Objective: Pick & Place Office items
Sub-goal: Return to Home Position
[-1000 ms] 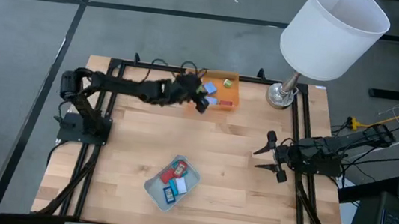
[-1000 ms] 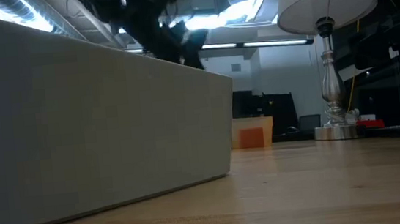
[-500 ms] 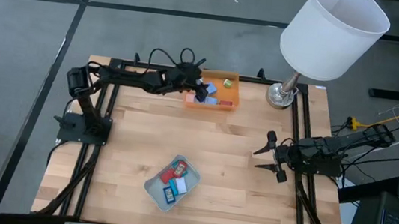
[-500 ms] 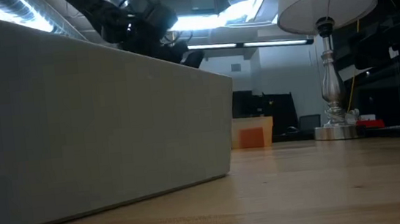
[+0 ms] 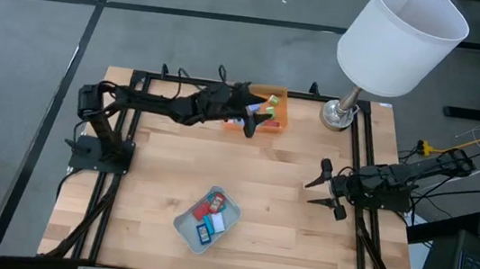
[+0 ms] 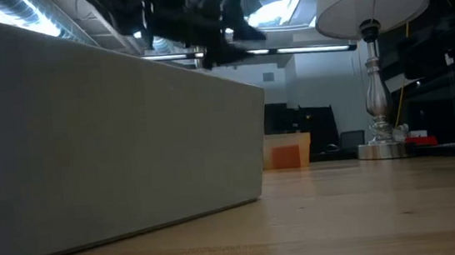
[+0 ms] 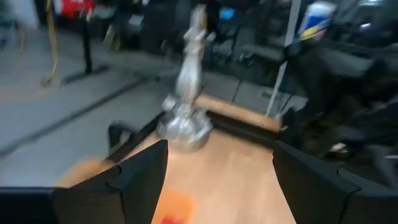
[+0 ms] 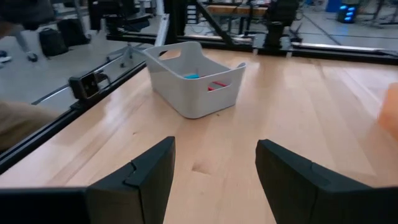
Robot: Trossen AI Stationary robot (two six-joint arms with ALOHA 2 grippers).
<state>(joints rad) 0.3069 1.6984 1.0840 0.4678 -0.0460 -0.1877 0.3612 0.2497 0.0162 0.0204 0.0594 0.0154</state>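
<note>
Orange tray (image 5: 278, 121) at the far edge holds office items (image 5: 273, 98), lying just below my left gripper (image 7: 221, 149), whose jaws are wide and empty. I judge its withdrawal runs left and nearward. Right gripper (image 5: 322, 187) waits at the right edge, jaws wide.

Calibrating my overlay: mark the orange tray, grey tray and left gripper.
orange tray (image 5: 281, 117), high view, right end wall.
grey tray (image 8: 183, 96), right wrist view, near side wall.
left gripper (image 7: 221, 149), left wrist view, midway between fingertips.
</note>
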